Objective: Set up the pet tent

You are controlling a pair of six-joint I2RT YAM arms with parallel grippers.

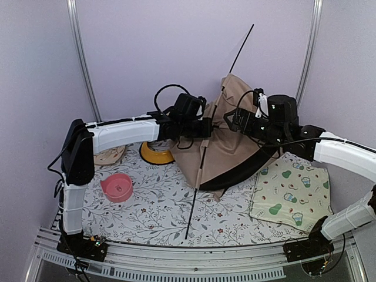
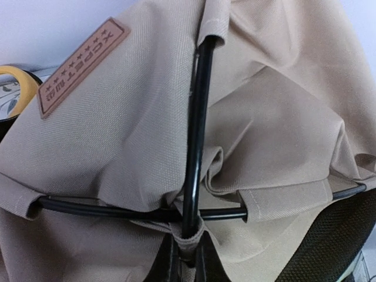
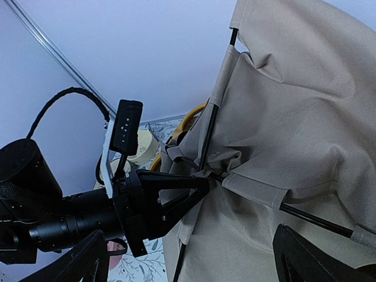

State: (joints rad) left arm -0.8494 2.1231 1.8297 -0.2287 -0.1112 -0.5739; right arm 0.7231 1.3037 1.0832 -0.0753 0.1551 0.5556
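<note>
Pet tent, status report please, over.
Left jaws shut on the pet tent at its pole crossing. Right jaws open, close to the fabric. Tent slumped, not yet standing. Nothing seen blocking.

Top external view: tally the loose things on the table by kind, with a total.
Tent: 1, the pet tent
Bowls: 2, yellow feeder, pink bowl
Mat: 1, printed mat
Unclear beige item: 1
Total: 5

Brown label patch [image 2: 82,66] on pet tent [image 2: 123,153], embossed lettering illegible.
</note>
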